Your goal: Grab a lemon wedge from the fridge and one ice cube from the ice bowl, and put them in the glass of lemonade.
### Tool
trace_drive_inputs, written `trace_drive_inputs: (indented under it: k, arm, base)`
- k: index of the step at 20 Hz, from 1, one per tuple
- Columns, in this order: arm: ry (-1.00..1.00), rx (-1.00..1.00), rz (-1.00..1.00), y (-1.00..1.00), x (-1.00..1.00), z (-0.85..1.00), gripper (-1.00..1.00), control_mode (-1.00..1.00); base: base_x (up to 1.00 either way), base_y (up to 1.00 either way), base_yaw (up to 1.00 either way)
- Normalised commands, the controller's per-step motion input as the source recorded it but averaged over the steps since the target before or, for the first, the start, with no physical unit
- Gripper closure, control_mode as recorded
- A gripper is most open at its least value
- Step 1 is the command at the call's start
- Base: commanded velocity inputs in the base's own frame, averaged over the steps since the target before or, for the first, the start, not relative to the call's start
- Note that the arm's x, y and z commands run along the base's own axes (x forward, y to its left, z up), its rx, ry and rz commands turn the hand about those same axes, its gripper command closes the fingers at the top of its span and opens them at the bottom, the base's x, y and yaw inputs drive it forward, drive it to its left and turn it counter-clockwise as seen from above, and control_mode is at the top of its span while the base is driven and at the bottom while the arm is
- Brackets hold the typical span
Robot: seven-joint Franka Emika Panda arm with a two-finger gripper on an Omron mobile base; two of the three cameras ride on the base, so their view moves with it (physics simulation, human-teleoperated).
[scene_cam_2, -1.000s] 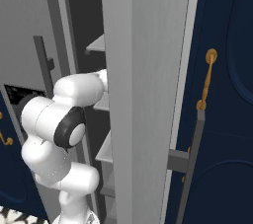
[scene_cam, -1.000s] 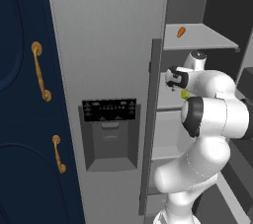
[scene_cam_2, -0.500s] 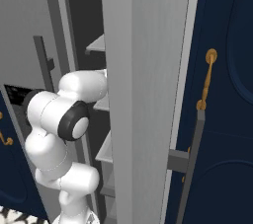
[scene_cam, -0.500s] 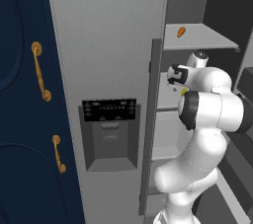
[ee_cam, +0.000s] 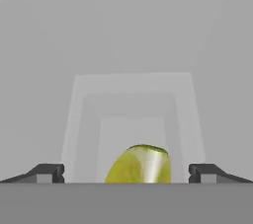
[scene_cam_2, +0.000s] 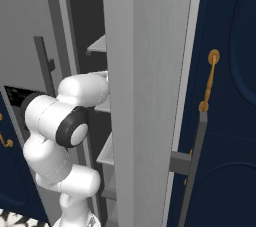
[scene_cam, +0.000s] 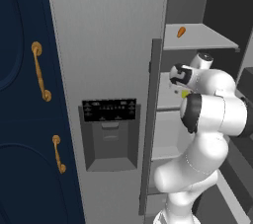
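Two fingers stand wide apart, nothing clamped, and the lemon wedge sits right between them, slightly nearer the right-hand tip in the hand view. We read this as the pre-grasp on the wedge inside the fridge. We can't tell whether the tips reach past the wedge's middle or only its near edge.

Risks we see, nearest first. If the fingers close now and only catch the near edge, the small rounded wedge could squirt forward along the shelf. The offset means one tip may touch first and nudge it sideways. Pressing lower could drive the tips into the shelf floor.

Further out, the arm is folded tight in the gap between the shut left door and the open right door; pulling back could clip the long handle.

Beyond, a small orange piece lies on the upper shelf, well apart; not our target.
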Motion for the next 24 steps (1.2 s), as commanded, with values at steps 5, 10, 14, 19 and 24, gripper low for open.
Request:
trace_drive_inputs:
  k: [5, 10, 14, 19, 24]
  arm:
    - [0.0, 0.0, 0.01, -0.04, 0.04, 0.0, -1.0, -1.0]
    - [0.0, 0.0, 0.0, 0.03, 0.17, 0.08, -1.0, -1.0]
    - [0.0, 0.0, -0.01, 0.0, -0.08, 0.14, -1.0, -1.0]
    - [0.0, 0.0, -0.08, 0.0, -0.34, 0.0, -1.0, -1.0]
    - [0.0, 0.0, -0.14, 0.01, -0.12, 0.0, -1.0, -1.0]
  base:
    - [0.0, 0.0, 0.0]
    - [0.0, 0.0, 0.0]
    - [0.0, 0.0, 0.0]
    - [0.0, 0.0, 0.0]
    - [0.0, 0.0, 0.0]
